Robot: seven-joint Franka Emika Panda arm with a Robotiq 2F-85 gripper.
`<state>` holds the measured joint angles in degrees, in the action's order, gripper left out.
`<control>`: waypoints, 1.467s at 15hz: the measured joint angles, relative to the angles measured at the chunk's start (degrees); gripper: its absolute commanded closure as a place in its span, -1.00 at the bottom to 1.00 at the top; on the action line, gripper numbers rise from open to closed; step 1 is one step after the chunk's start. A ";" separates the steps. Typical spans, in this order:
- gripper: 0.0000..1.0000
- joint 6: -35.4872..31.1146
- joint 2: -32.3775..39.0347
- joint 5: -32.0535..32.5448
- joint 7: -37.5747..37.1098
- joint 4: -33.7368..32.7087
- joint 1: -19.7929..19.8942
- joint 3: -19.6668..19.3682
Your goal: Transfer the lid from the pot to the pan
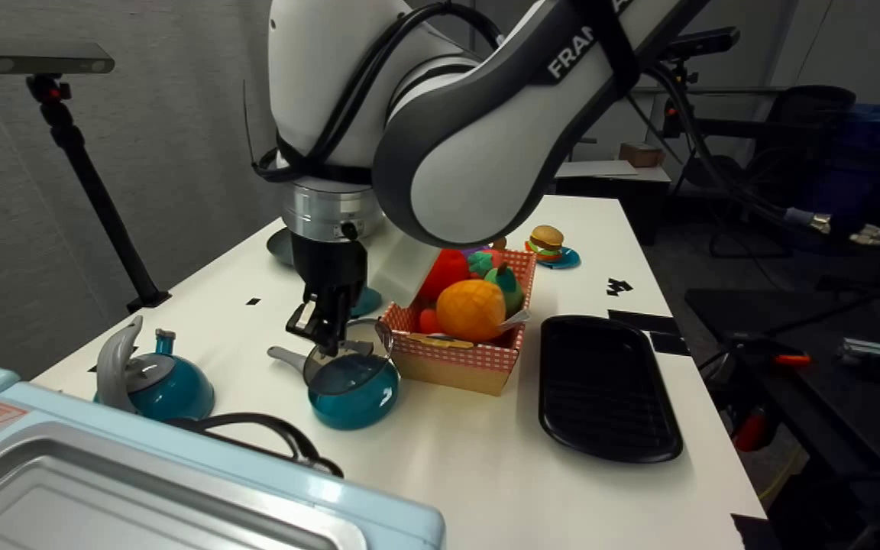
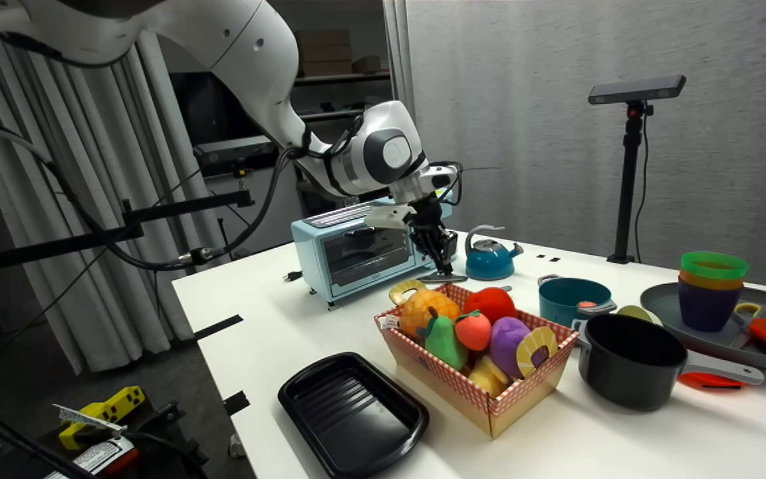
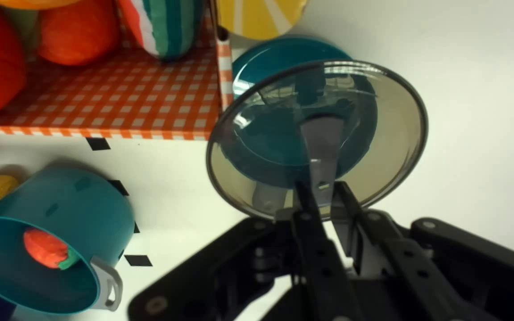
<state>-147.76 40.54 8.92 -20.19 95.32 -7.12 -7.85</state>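
The lid [image 1: 348, 368] is round tinted glass with a pale rim and a grey handle. My gripper [image 3: 321, 186] is shut on the lid's handle; in the wrist view the fingers sit on both sides of it. The lid [image 3: 388, 142] is tilted above the teal pan [image 3: 283, 55], overlapping most of it and off to one side. In an exterior view the pan [image 1: 354, 406] stands on the table below the lid, its grey handle pointing away. The teal pot [image 2: 559, 307] stands uncovered beyond the basket, with a red toy inside; it also shows in the wrist view [image 3: 92, 200].
The fruit basket [image 2: 436, 379] stands right beside the pan. A black tray [image 2: 353, 416], a teal kettle [image 2: 489, 263] and a light blue toaster oven [image 2: 313, 263] are around it. A dark saucepan [image 2: 636, 369] and a grey plate [image 2: 662, 309] with cups stand near the pot.
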 measured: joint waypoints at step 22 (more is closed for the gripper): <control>0.92 0.85 4.61 -7.12 3.49 -5.09 3.95 3.34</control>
<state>-146.90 45.15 1.80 -16.70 90.23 -3.16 -4.50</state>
